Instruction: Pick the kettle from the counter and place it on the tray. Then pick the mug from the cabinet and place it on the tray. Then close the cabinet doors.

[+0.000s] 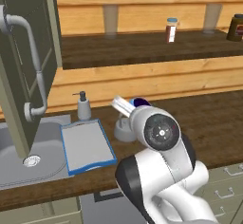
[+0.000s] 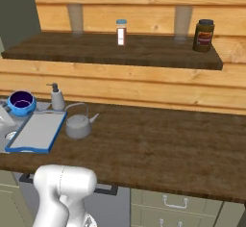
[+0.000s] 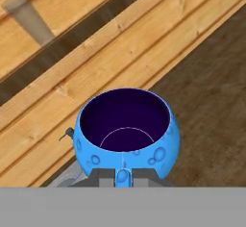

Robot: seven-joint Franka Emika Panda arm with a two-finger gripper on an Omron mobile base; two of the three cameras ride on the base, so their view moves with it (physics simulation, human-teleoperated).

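Mug (image 3: 125, 132) sits upright, mouth up, directly at 12 o'clock of our gripper (image 3: 123, 175), whose jaws are closed on its small handle; we carry it in the air, not yet above the tray (image 2: 33, 131). Our right base view shows the kettle (image 2: 78, 123) on the counter (image 2: 158, 144) at the tray's 3 o'clock, while our left base view shows an open cabinet door (image 1: 26, 61).

Soap bottle (image 2: 57, 97) beside sink (image 1: 33, 152); spice jar (image 2: 121, 32), dark jar (image 2: 203, 35) on shelf (image 2: 144, 52).

Blue mug (image 3: 126, 132) aloft, seemingly gripped; kettle (image 2: 78, 124) beside tray (image 2: 33, 132).
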